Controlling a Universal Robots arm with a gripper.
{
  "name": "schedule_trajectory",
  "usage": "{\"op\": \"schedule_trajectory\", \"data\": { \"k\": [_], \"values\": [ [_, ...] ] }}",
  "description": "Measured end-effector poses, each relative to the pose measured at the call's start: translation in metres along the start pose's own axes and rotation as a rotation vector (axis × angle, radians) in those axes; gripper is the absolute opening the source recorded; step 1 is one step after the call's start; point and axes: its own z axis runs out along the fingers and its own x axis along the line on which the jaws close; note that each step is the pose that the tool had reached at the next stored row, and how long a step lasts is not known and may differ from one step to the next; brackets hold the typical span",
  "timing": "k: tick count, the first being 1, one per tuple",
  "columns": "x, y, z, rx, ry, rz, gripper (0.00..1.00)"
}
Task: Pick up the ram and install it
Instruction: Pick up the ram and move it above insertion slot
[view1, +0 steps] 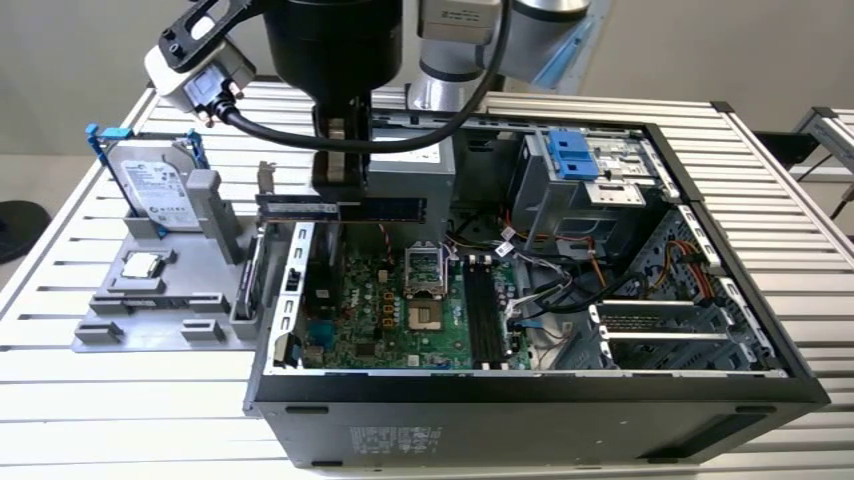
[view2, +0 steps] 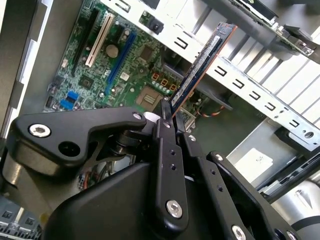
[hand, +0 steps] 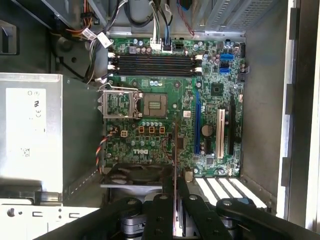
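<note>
**A:** Where is the ram, and what has hold of it?

**B:** The claw (view2: 167, 109) is clenched on the ram (view2: 202, 61), a thin dark stick held on edge. It hangs above the open computer case (view1: 534, 388), over the motherboard (hand: 165, 135). It is well apart from the four long memory slots (hand: 155, 62).

**A:** What could go wrong from here?

**B:** My judgement is that alignment is the main risk. The slots are narrow and lie close together, so a slightly tilted stick could land on a slot wall or between two slots. The grip is a thin pinch on a smooth board, so pressing down could make the stick slide or twist. Loose cables (view1: 561, 270) lie just beside the slots and might catch an end. The bare processor socket (hand: 154, 106) is also near, and a dropped stick could strike it.

**A:** And the surroundings?

**B:** The case lies on its side on a pale, slatted metal tabletop (view1: 134, 410). At the exterior view's left, a grey holder (view1: 147, 305) carries a silver hard drive (view1: 150, 185) — upright in a blue frame. Beyond that there is plain grey floor and wall
</note>
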Motion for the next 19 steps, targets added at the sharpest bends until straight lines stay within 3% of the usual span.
{"op": "schedule_trajectory", "data": {
  "k": [19],
  "values": [
    [0.0001,0.015,0.0003,0.0,0.0,0.0,0.0]
  ]
}}
